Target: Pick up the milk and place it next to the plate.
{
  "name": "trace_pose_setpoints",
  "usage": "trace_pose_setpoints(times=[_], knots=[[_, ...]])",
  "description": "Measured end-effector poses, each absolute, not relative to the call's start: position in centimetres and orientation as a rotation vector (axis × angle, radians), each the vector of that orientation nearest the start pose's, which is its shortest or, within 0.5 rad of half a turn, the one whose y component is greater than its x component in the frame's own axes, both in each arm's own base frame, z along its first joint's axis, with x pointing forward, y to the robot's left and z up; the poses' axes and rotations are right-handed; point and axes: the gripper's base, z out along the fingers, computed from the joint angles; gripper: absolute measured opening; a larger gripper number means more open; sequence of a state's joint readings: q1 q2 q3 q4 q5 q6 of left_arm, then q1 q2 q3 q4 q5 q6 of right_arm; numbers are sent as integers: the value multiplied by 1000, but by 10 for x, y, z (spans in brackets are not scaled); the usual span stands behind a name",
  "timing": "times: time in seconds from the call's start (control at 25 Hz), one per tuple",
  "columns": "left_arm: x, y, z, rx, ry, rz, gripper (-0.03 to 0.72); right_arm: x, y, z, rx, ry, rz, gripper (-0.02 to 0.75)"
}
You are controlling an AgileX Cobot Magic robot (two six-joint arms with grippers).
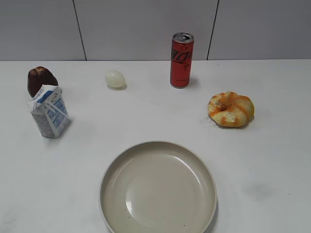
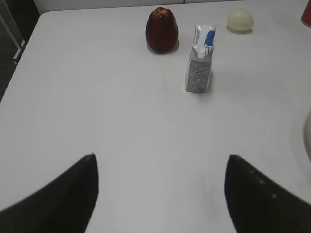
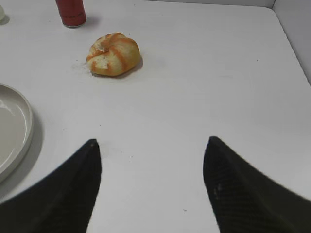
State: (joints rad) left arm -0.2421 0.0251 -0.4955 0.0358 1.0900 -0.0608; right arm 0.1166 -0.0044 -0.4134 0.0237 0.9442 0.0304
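The milk (image 1: 49, 111), a small white carton with blue stripes and grey speckled print, stands upright at the left of the white table; it also shows in the left wrist view (image 2: 200, 65). The plate (image 1: 158, 145), a large cream-beige dish, lies at the front centre, empty; its rim shows in the right wrist view (image 3: 26, 131) and at the right edge of the left wrist view (image 2: 307, 141). My left gripper (image 2: 160, 160) is open and empty, well short of the milk. My right gripper (image 3: 151, 143) is open and empty, right of the plate. Neither gripper shows in the exterior view.
A dark red apple-like fruit (image 1: 41, 80) stands just behind the milk. A pale egg (image 1: 115, 78) and a red can (image 1: 181, 60) stand at the back. An orange-glazed doughnut (image 1: 231, 109) lies at the right. The table's left edge (image 2: 19, 68) is near.
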Motion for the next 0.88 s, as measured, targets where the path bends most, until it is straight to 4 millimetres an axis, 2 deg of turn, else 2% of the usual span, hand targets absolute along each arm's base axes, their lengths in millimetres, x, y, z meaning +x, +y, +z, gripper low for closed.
trace_pose_setpoints(times=[0.88], knots=[[1,3,275,192,2104,-137,570,8,3,262,-85,2010,122,500]])
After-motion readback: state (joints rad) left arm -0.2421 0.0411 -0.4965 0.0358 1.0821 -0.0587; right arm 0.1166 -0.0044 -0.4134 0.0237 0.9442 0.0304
